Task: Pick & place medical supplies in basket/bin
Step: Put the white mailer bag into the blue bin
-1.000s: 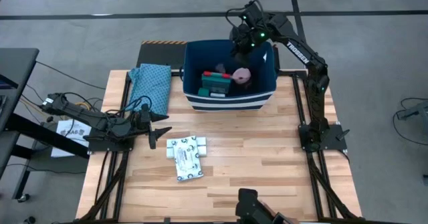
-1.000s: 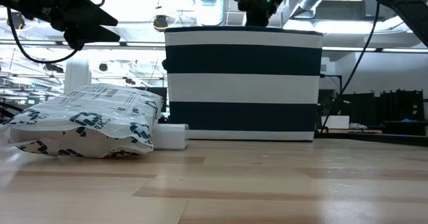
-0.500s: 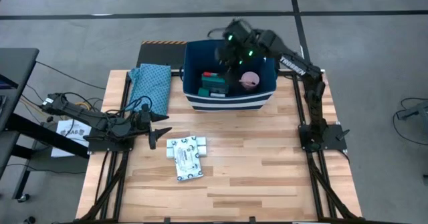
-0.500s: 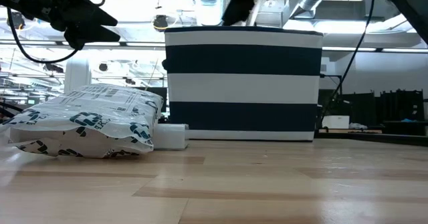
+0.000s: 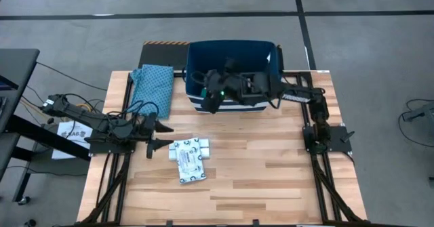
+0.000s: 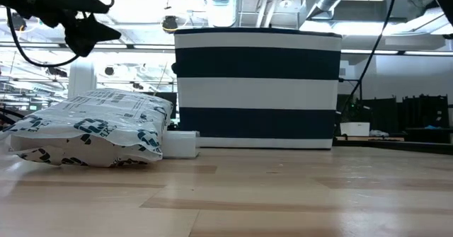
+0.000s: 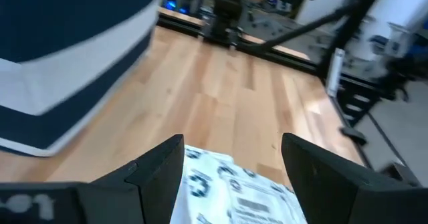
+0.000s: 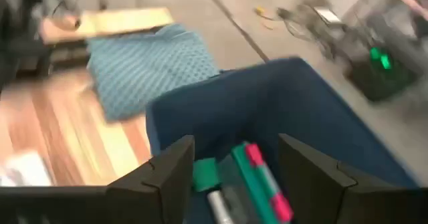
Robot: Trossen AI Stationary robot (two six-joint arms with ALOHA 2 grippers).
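Note:
The dark navy striped bin (image 5: 230, 47) stands at the table's far middle. My right gripper (image 5: 208, 102) hangs open above its near left part with nothing between its fingers (image 8: 234, 147). Below it, inside the bin (image 8: 281, 97), lies the teal-and-red box (image 8: 257, 174). A white printed packet (image 5: 188, 160) lies flat on the table in front of the bin. My left gripper (image 5: 154, 140) stays open above the table, just left of the packet (image 7: 234, 187). A small white item (image 6: 181, 143) rests on the table under the packet's far end.
A folded teal patterned cloth (image 5: 152, 86) lies at the far left, beside the bin. Bare wooden table (image 5: 271, 173) spreads across the near and right parts. The right arm (image 5: 291, 95) reaches across the bin's near right corner.
My right gripper has swung from the bin's far right corner across the bin toward the table's left and near side, turning as it went. My left gripper has moved a little toward the near side, and its wrist has turned.

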